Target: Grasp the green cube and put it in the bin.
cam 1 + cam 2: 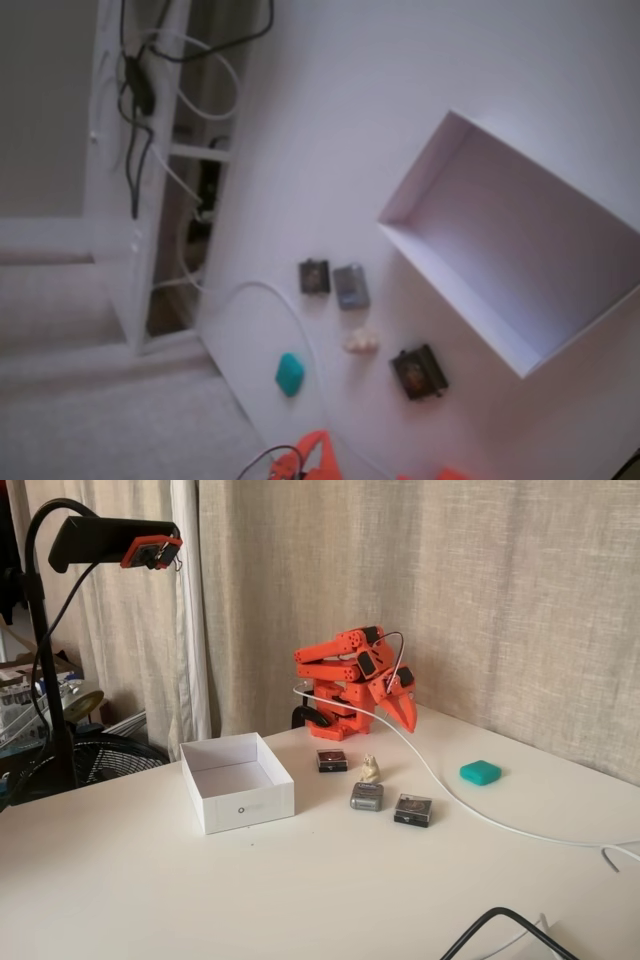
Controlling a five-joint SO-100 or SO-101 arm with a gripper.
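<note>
In a fixed view from the table front, the nearest clutter is a dark block [412, 809] and a grey block [366, 796], with the bin [245, 806] at left, open-topped and empty. Farther back lie a whitish lump [371, 770] and another dark block [331, 760]. The green cube [480, 772] sits alone at right, just beyond a white cable [440, 780] that crosses the table, well apart from the bin. Farthest, the gripper [405, 715] hangs folded near the arm's base, empty; its fingers are shut. The likely trouble: snagging the cable on the reach, or sweeping the small blocks on the carry across. The cube is small, teal, smooth with rounded corners, so it may slip from an off-centre pinch.
</note>
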